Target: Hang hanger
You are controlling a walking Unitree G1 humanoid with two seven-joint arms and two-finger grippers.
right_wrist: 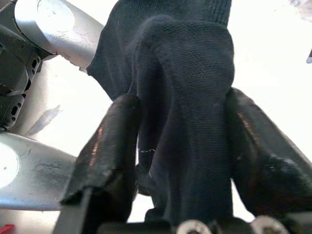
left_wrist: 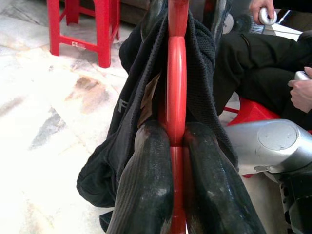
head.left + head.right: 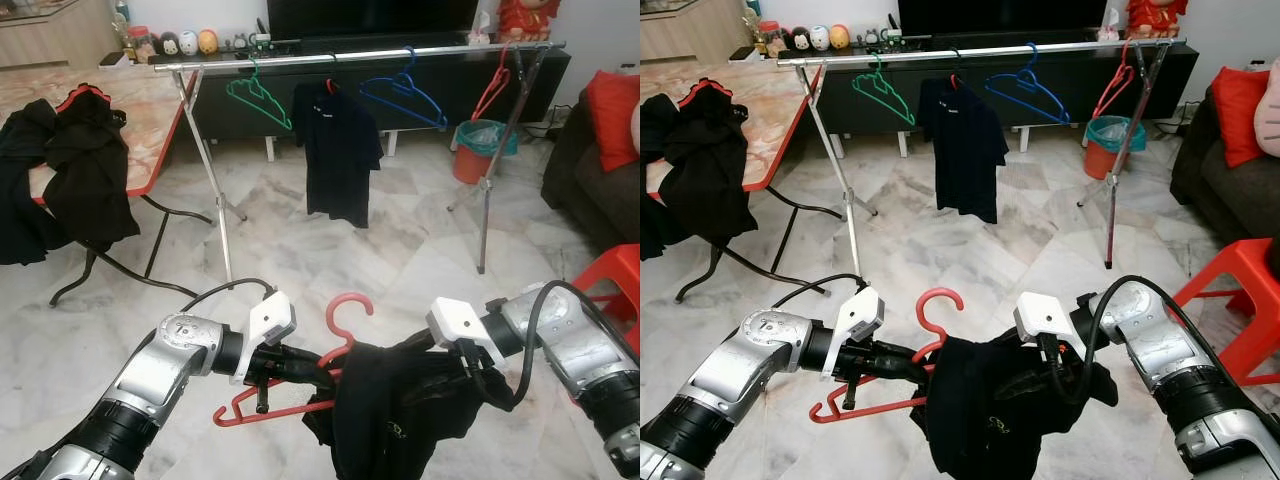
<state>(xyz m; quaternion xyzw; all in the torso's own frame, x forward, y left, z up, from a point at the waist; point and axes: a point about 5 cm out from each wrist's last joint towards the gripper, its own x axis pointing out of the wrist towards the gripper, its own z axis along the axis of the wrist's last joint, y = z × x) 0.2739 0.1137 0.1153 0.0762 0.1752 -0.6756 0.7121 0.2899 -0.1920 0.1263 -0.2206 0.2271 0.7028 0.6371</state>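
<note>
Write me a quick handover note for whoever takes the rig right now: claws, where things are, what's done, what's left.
Left claw: shut on the red hanger, low in front of the robot.
Right claw: open around the black shirt, which is draped over that hanger.
Rack: across the room, already carrying a green hanger, a hung black shirt, a blue hanger and a red one at its right end.
Done: hanger and shirt picked up together.
Left: get to the rack, hook the hanger on the rail, probably in a gap, and let go.
</note>
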